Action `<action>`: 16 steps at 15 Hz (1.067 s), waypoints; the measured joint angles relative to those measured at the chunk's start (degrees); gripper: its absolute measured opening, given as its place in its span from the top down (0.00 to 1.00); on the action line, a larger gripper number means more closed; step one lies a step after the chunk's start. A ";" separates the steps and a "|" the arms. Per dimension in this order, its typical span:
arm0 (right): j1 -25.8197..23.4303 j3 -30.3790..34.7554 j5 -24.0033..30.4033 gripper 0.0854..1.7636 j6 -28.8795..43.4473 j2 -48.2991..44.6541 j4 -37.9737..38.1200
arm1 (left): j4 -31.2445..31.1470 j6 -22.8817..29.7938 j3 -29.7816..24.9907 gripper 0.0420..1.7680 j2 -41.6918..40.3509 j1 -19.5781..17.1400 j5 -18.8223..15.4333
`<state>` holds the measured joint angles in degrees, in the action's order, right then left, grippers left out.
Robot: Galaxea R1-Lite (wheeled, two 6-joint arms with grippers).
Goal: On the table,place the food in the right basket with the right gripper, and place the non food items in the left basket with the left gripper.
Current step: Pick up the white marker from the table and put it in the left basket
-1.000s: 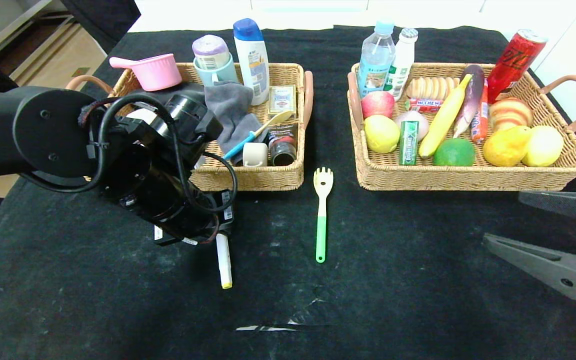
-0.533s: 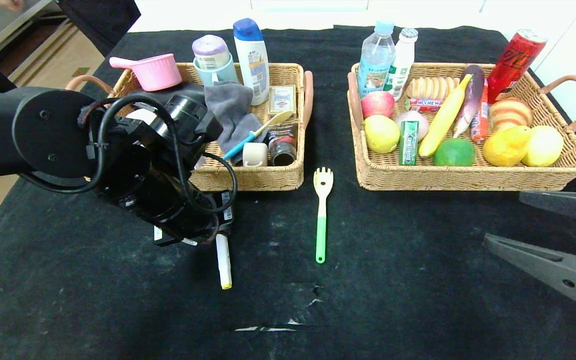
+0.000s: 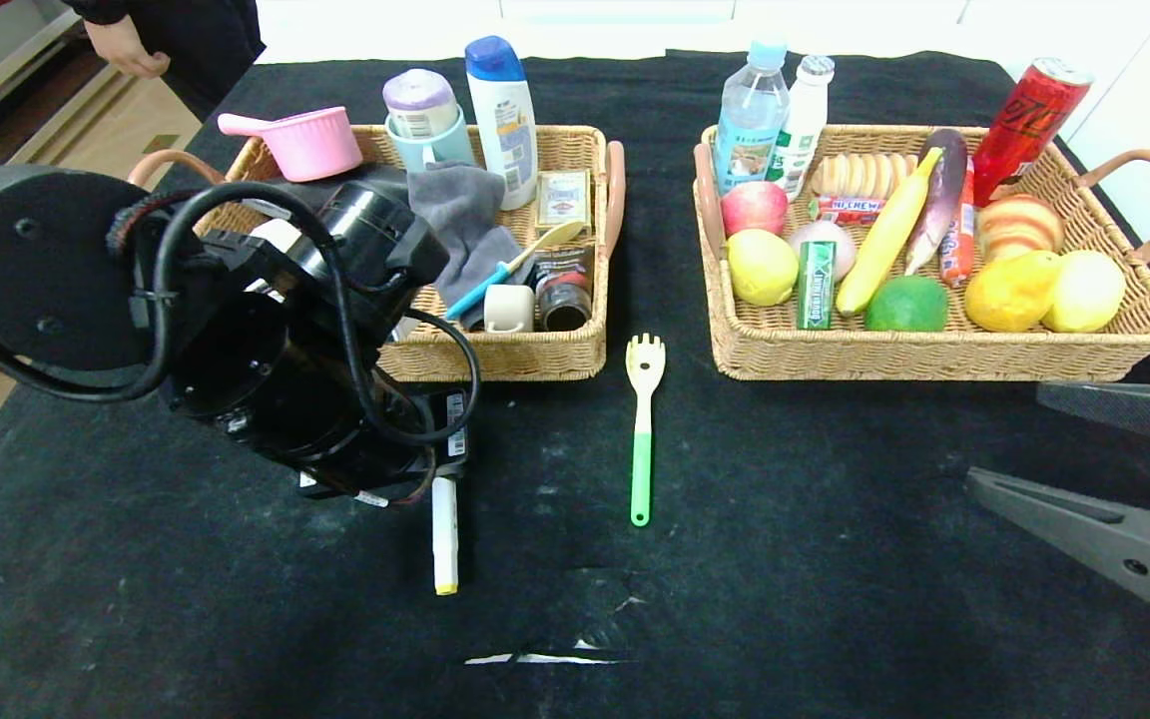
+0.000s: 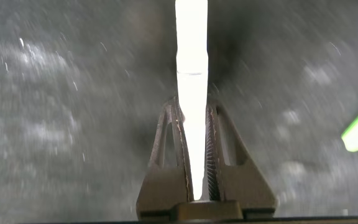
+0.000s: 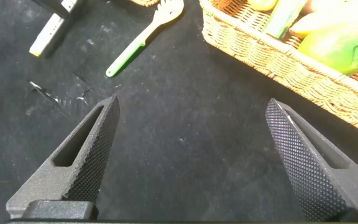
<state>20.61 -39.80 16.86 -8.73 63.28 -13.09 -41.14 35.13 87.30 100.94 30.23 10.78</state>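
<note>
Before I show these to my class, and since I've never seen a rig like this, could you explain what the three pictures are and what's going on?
It is a two-armed robot sorting things at a black table. The wide picture comes from a camera on its head; the other two come from cameras on its wrists, looking along each pincer.

The left pincer is shut on a white marker, which sticks out below the bulky black arm in the head view. The right pincer hangs open and idle above the table, near the right basket.

That basket holds fruit, drinks and snacks. The left basket holds household things: a shampoo bottle, a pink cup, a grey cloth. A green and cream fork lies on the table between the baskets.
</note>
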 joint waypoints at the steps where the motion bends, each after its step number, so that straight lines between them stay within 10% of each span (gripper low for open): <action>1: 0.00 0.00 0.00 0.03 0.00 0.00 0.00 | 0.00 -0.13 -0.23 0.89 -1.08 0.38 0.09; 16: 0.11 0.04 0.09 0.03 0.05 -0.09 0.00 | 3.78 -8.51 10.65 0.88 -10.20 -5.60 -0.98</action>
<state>20.72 -39.77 16.94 -8.68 63.20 -13.09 -37.36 26.62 97.95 90.73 24.64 9.80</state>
